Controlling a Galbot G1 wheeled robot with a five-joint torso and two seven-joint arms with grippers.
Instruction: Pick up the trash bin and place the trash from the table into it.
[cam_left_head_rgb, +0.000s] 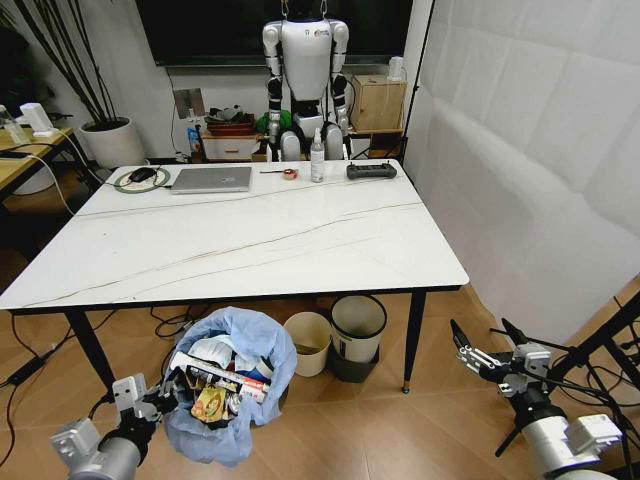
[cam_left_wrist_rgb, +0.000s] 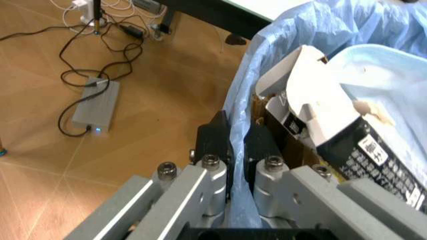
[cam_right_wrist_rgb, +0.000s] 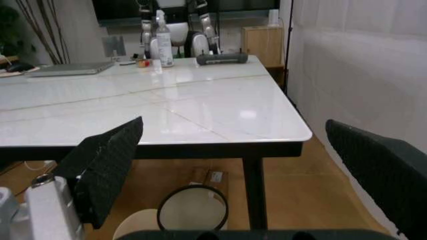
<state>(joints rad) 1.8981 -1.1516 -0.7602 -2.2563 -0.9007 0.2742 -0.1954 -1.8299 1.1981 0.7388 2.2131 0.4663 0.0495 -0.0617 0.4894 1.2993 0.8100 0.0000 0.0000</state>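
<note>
**Bin in our left pincer, filled with litter**

We see the trash bin (cam_left_head_rgb: 232, 385) as a small round bin lined with a crinkled light-blue bag that puffs over its rim. Inside lie a torn white-and-black carton (cam_left_wrist_rgb: 333, 125), white tissues (cam_left_head_rgb: 213, 351) and a yellowish wrapper (cam_left_head_rgb: 209, 404). It sits low in front of the worktop (cam_left_head_rgb: 250, 235), at about 7 o'clock in the head view.

Our left pincer (cam_left_wrist_rgb: 232, 145) lies at the bin's 9 o'clock side; its two black fingers are nearly closed, pinching the bag-covered rim between them. Our right pincer (cam_left_head_rgb: 488, 346) hangs at 4 o'clock, well apart from the bin, fingers spread wide and holding nothing.

On the white, veined worktop, along its far edge, lie a silver laptop (cam_left_head_rgb: 211, 179), a spray bottle (cam_left_head_rgb: 317, 156) and a black controller (cam_left_head_rgb: 371, 171). Under the worktop stand a cream bucket (cam_left_head_rgb: 308, 342) and a white bin with a black rim (cam_left_head_rgb: 357, 335), just beside each other. A power adapter (cam_left_wrist_rgb: 95, 106) with cables lies on the wooden floor near the bin.
</note>
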